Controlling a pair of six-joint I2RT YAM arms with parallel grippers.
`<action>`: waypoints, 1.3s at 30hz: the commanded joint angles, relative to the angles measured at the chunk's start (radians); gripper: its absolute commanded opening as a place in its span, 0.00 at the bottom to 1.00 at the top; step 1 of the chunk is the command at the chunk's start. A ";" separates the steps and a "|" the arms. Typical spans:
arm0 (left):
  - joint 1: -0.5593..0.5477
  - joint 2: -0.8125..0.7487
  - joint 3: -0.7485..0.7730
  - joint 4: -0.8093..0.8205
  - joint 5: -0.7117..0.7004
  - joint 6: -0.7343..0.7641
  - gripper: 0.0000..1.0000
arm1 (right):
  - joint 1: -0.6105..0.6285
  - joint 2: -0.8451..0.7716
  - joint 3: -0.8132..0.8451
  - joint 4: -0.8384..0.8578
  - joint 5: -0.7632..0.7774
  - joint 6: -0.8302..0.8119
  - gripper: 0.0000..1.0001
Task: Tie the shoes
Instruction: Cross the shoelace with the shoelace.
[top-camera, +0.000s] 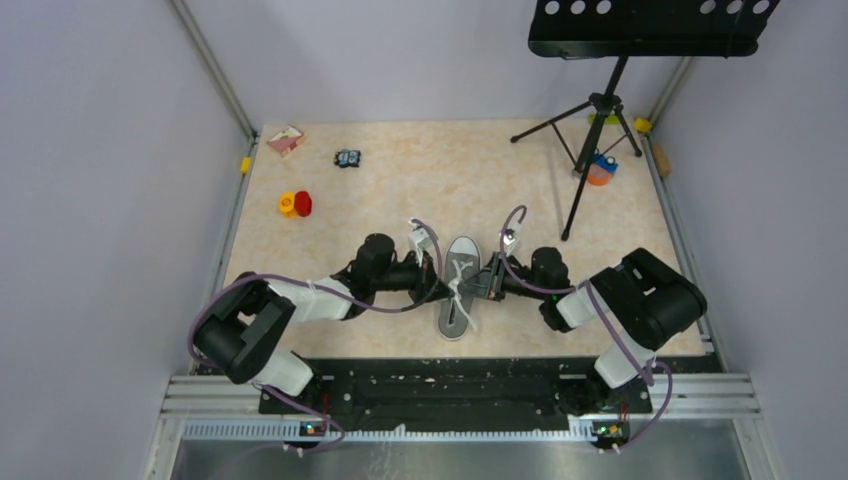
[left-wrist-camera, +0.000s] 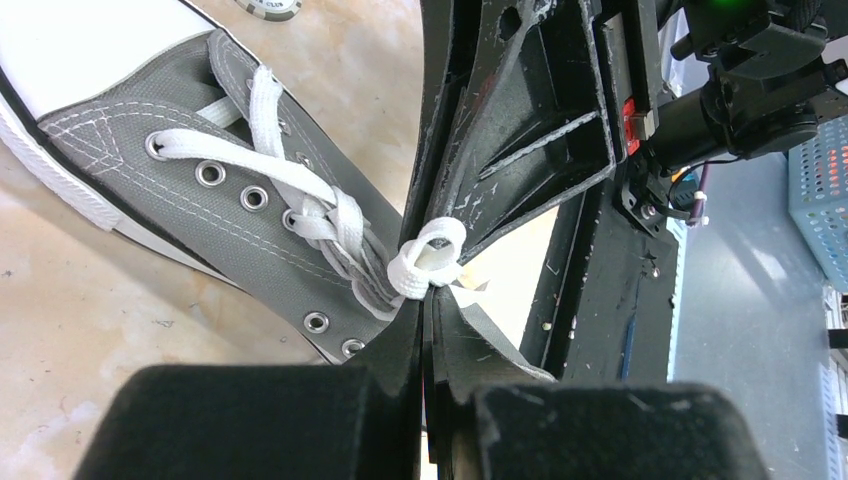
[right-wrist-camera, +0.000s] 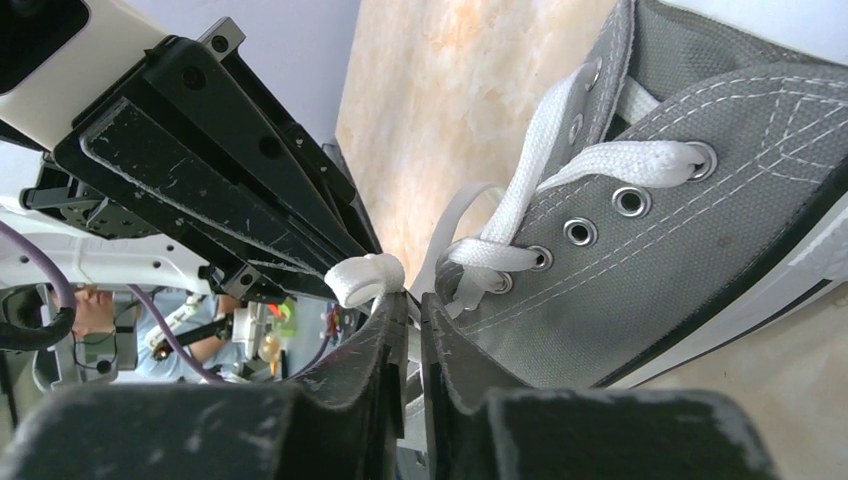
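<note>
Close to the worktop's (top-camera: 400, 190) near edge, at its middle, the grey sneaker (top-camera: 461, 262) lies with its toe toward the far edge. Over its eyelets the two arms meet. The left gripper (left-wrist-camera: 424, 318) is clenched on a white lace loop (left-wrist-camera: 432, 256). The right gripper (right-wrist-camera: 412, 312) shows a slit between its fingers at that loop; whether it grasps cannot be told. A tripod stand (top-camera: 604, 101) occupies the far right corner.

- The left arm (top-camera: 320, 298) and right arm (top-camera: 590, 295) are stretched low and inward, tips nearly met.
- The left gripper (left-wrist-camera: 425, 310) is clamped closed.
- The right gripper (right-wrist-camera: 412, 305) is kept narrowly parted.
</note>
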 joint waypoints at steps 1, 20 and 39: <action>-0.003 -0.039 0.003 0.084 0.002 0.017 0.00 | 0.005 0.004 0.009 0.026 -0.043 -0.021 0.06; -0.003 -0.046 0.039 -0.011 0.006 0.056 0.24 | 0.006 -0.203 -0.027 -0.215 0.122 -0.107 0.00; -0.002 -0.003 0.085 -0.061 0.016 0.060 0.06 | 0.006 -0.128 0.000 -0.077 0.011 -0.053 0.00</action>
